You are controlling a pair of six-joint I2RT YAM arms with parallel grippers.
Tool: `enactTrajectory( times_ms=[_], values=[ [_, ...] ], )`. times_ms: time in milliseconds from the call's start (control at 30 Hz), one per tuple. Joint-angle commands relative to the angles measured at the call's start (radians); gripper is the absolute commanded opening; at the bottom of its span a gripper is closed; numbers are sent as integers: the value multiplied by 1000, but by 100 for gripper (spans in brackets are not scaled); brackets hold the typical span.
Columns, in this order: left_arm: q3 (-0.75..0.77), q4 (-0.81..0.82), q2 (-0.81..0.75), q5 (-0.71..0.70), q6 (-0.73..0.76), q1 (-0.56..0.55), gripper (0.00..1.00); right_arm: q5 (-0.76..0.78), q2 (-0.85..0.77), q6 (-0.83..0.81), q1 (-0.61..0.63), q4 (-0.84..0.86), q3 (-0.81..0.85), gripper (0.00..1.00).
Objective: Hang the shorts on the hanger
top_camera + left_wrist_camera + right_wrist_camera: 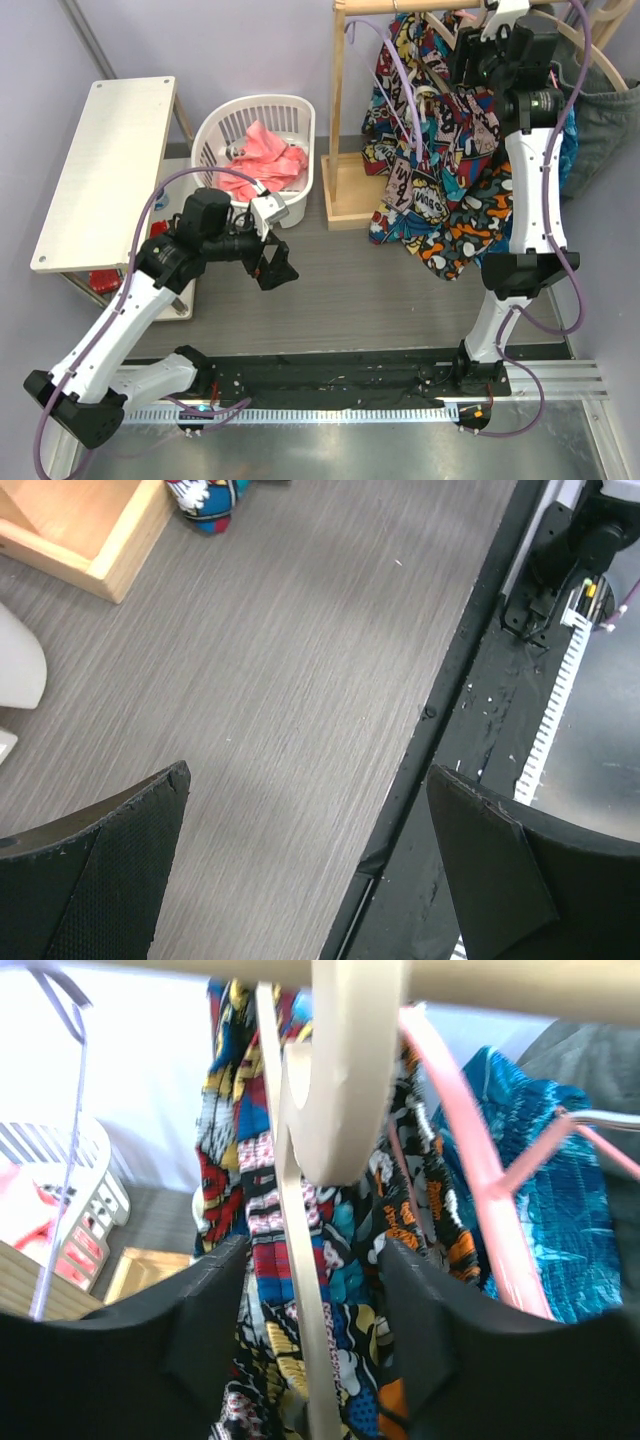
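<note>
The shorts point(405, 170), a comic-print fabric in blue, red, yellow and white, hang from the rack at the back right and drape over the hanger point(340, 1070) in the right wrist view. My right gripper point(482, 42) is raised at the rack rail. It stands open point(312, 1250), and the hanger's thin beige bar point(300, 1300) runs between the fingers without touching either pad. The shorts point(255, 1180) hang just behind that bar. My left gripper point(272, 265) hovers wide open point(310, 860) over the table's middle, holding nothing. A corner of the shorts point(205, 500) shows at the top of its view.
An orange-black-white garment point(465, 225) hangs beside the shorts, with a pink hanger point(470, 1150), a lilac hanger point(395, 60) and a teal cloth point(540, 1190) on the same rail point(500, 985). A white basket point(215, 120) holds pink cloth point(265, 160). The rack's wooden base point(345, 190) and a white shelf point(105, 170) stand behind.
</note>
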Motion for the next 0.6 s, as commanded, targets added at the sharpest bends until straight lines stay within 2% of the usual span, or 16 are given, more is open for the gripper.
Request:
enactTrajectory(
  times_ms=[0, 300, 433, 567],
  values=[
    [37, 48, -6, -11, -35, 27, 100, 26, -105, 5, -3, 70, -18, 66],
    [129, -7, 61, -27, -112, 157, 100, -4, -253, -6, -3, 77, -81, 79],
    [242, -75, 138, -21, -141, 218, 100, -7, -334, -17, -3, 90, -139, 85],
    [413, -254, 274, -44, -121, 271, 100, -67, -446, -15, -3, 82, -229, 89]
  ],
)
